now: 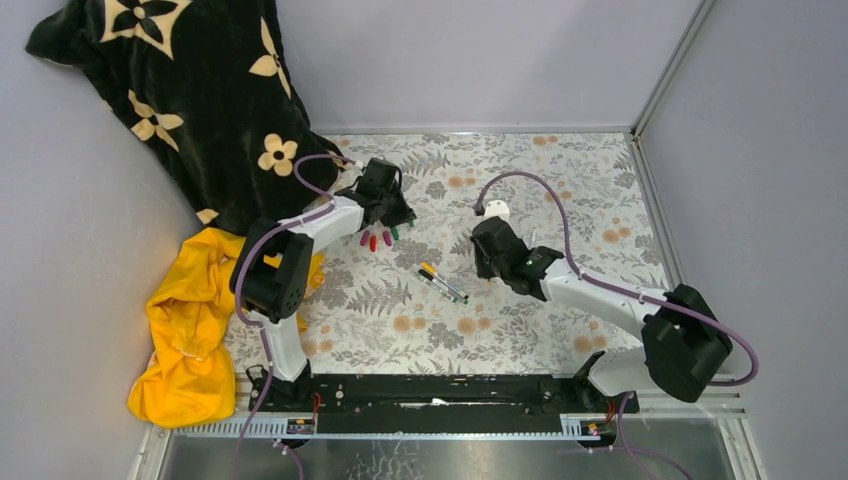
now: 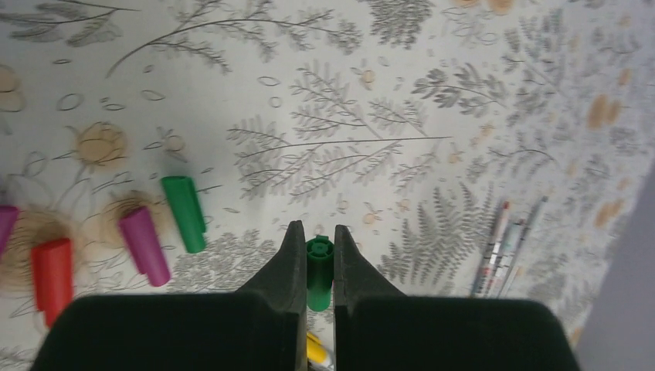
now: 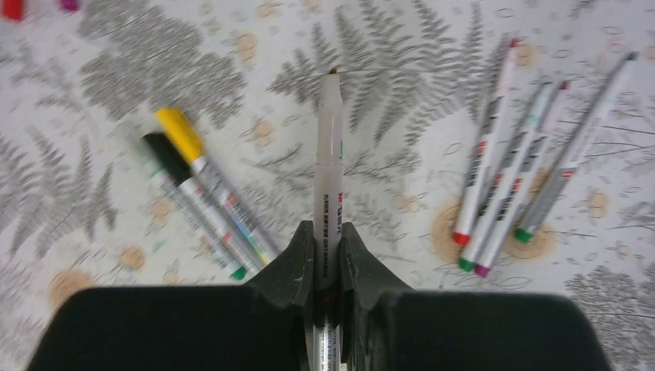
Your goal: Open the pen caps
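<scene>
**Left pincer** (image 2: 317, 234): the fingers are clamped on a green cap (image 2: 318, 272), which is held end-on between the pads. Four loose caps lie to the left of the pincer on the fern-print cloth (image 2: 371, 93). The second green cap (image 2: 184, 212) is nearest, the magenta cap (image 2: 144, 246) is just beside it, the red cap (image 2: 52, 277) is farther out, and another magenta cap is farthest out.

**Right pincer** (image 3: 327, 232): the fingers are clamped on a pen barrel (image 3: 328, 154), which points straight ahead with its tip exposed. Two capped pens lie side by side to the left of the pincer, one with a yellow cap (image 3: 179, 133) and one with a black cap (image 3: 158, 148). Four uncapped pens (image 3: 510, 185) lie close together to its right.
</scene>
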`<move>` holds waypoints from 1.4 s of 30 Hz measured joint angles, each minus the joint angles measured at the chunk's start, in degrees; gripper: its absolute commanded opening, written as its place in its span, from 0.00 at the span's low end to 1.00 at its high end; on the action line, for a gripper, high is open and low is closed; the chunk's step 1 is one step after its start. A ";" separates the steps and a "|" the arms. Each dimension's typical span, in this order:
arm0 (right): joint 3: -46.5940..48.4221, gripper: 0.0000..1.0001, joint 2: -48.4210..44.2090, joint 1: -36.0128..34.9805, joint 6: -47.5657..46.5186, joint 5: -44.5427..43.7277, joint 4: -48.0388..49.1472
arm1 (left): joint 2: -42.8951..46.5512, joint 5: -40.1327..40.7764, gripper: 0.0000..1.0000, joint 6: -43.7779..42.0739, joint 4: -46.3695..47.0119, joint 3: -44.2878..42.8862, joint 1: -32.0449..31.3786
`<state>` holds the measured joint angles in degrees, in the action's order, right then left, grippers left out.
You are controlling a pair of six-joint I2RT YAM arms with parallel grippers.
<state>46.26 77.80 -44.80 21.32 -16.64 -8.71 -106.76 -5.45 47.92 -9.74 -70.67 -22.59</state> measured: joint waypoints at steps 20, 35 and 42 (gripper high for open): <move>3.50 0.00 8.96 13.94 0.72 -8.55 -5.40 | -4.42 11.41 0.31 -4.39 -8.48 -0.92 -1.75; 3.56 0.10 9.27 23.91 -1.40 -9.40 -6.16 | -4.55 12.09 0.34 -3.80 -9.16 -1.86 -1.75; 3.15 0.15 12.00 26.03 -2.01 -9.14 -5.49 | -1.16 11.63 0.34 -2.16 -9.14 -1.84 -1.75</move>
<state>49.41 89.80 -18.76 19.31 -25.78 -14.20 -107.92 6.17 45.76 -18.87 -72.51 -24.34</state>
